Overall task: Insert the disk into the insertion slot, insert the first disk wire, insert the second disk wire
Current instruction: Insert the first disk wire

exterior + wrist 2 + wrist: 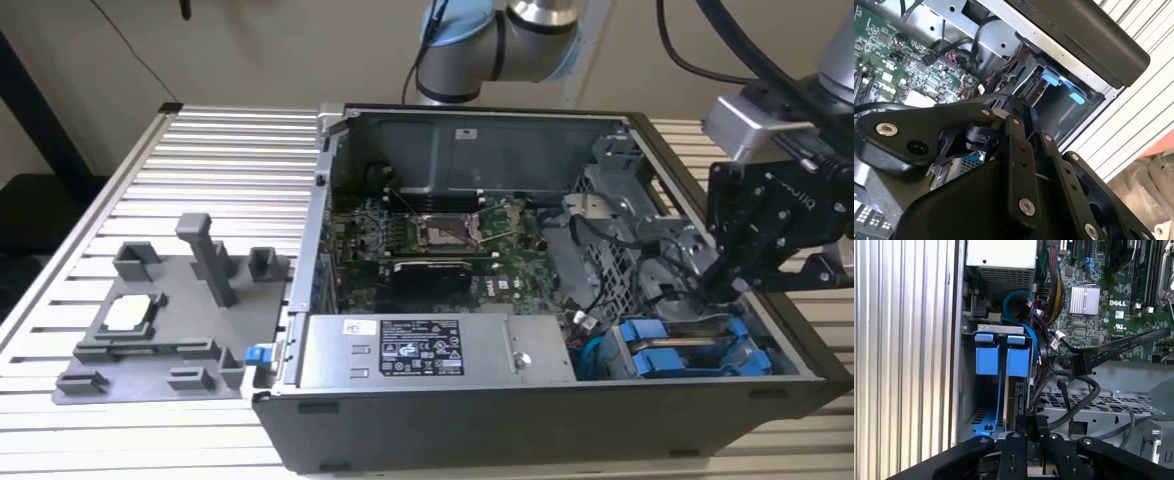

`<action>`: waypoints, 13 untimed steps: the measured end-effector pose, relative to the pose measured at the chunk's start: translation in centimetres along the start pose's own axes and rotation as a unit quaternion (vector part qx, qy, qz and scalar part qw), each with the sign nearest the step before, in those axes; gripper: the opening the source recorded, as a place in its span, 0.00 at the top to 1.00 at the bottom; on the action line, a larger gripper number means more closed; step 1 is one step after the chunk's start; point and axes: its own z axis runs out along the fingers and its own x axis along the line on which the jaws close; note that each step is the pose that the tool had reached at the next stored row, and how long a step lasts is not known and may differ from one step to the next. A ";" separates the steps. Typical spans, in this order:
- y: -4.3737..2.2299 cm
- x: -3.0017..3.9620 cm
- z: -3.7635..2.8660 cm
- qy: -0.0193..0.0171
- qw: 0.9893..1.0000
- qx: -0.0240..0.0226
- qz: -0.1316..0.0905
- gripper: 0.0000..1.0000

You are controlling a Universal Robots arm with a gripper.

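Note:
The disk [1017,390] stands in its blue carrier in the drive bay's slot, its rear edge towards my gripper [1032,426]. The same disk [645,331] shows in the exterior view at the case's front corner, on that view's right. My gripper [729,288] reaches down into the case just behind it. Its fingers [1014,452] are shut on the black plug of a thick black disk wire [1089,390], right at the disk's rear edge. A flat black wire with its plug [1081,362] hangs loose beside the bay.
A second blue-fronted carrier [988,360] sits beside the disk, against the case wall. The power supply [414,350], motherboard [427,235] and cable bundles [1051,285] crowd the case. A grey fixture plate [147,320] lies on the slatted table at the exterior view's left.

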 end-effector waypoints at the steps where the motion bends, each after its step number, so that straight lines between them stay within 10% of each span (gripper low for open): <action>1: -0.16 0.09 0.01 0.000 1.000 -0.002 0.000 0.81; 13: -0.29 0.90 0.68 -0.006 1.000 -0.004 0.002 0.81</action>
